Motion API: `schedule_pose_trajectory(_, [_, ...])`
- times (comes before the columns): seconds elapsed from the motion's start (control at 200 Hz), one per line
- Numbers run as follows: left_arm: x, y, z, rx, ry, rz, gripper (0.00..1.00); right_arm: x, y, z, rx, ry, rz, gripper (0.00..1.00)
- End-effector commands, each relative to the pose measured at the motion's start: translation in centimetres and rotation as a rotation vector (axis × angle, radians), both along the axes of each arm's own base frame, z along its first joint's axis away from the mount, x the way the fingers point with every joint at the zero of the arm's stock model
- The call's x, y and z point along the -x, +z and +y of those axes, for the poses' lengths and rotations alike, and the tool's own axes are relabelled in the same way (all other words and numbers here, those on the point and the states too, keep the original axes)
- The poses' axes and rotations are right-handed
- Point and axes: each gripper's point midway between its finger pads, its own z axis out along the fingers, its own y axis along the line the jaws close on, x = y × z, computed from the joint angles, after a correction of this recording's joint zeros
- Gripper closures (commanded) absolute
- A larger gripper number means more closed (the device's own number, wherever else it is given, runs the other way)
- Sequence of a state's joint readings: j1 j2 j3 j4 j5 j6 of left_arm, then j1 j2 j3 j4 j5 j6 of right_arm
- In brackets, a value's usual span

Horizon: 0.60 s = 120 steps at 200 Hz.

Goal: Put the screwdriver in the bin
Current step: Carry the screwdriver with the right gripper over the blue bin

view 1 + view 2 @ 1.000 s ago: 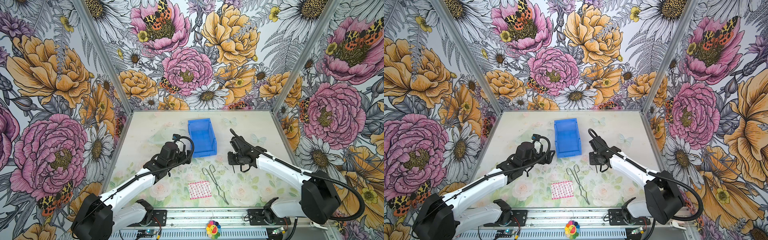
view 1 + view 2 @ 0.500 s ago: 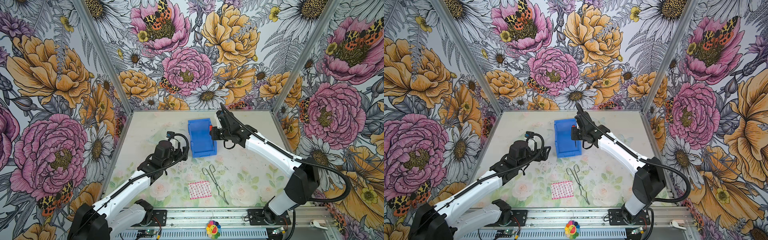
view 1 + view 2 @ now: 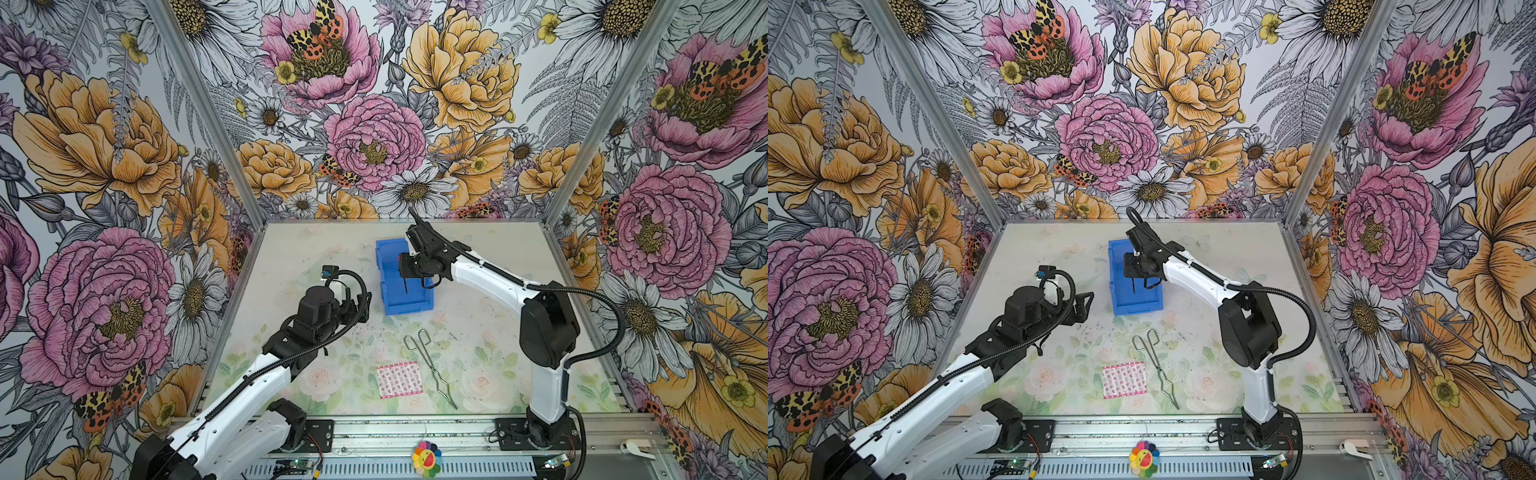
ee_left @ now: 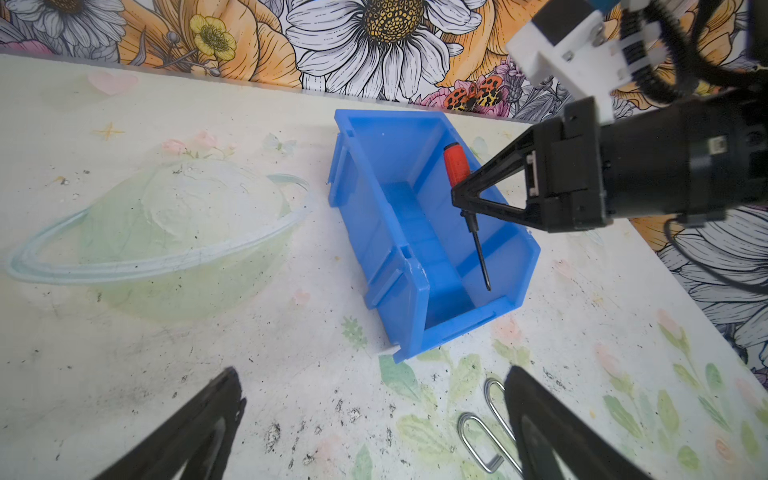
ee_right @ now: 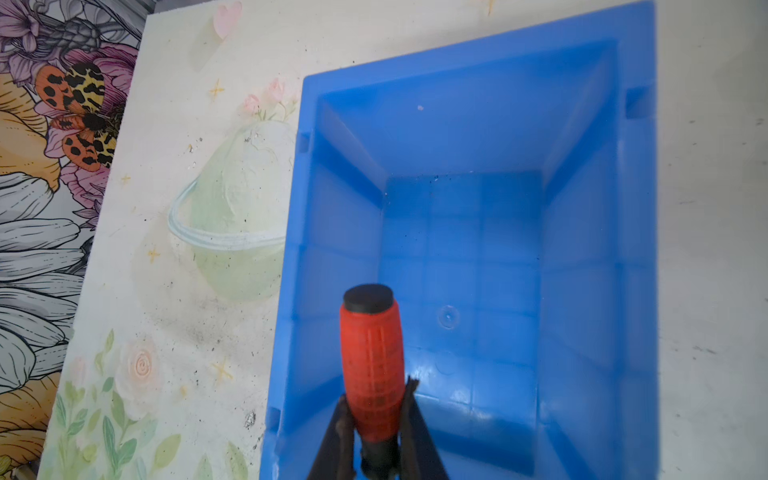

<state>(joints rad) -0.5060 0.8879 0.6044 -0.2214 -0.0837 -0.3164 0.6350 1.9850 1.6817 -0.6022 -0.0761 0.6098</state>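
The blue bin (image 3: 409,309) (image 3: 1136,308) stands at the table's middle back, its low lip toward the front. My right gripper (image 3: 402,266) (image 3: 1130,266) hangs over the bin's inside, shut on the screwdriver (image 4: 455,166) at the lower end of its red handle. The thin dark shaft (image 3: 405,286) points down into the bin without touching the floor. In the right wrist view the red handle (image 5: 372,361) sits clamped between both fingers above the bin's floor (image 5: 582,249). My left gripper (image 3: 361,305) (image 4: 372,374) is open and empty, left of the bin's front corner (image 4: 374,232).
Silver wire tongs (image 3: 428,365) (image 4: 482,436) lie in front of the bin. A flat pink-patterned packet (image 3: 400,379) lies beside them, nearer the front edge. Flowered walls close the table on three sides.
My right gripper has carried the screwdriver from the table right of the bin up and leftward to over the bin. The left arm has drawn back slightly.
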Motion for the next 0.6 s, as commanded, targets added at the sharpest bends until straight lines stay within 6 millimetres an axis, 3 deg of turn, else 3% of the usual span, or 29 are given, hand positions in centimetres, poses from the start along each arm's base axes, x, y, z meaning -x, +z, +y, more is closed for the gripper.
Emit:
schedule_pose_trajectory(0.0, [0.4, -0.3, 1.0, 0.004, 0.039, 0.009, 0.01, -1.0, -0.6, 0.9, 0.006, -0.002, -0.002, 1.0])
schedule_pose_trajectory(0.596, [0.7, -0.1, 1.4, 0.013, 0.052, 0.0, 0.01, -3.9, -5.4, 1.4, 0.114, 0.014, -0.012, 1.0])
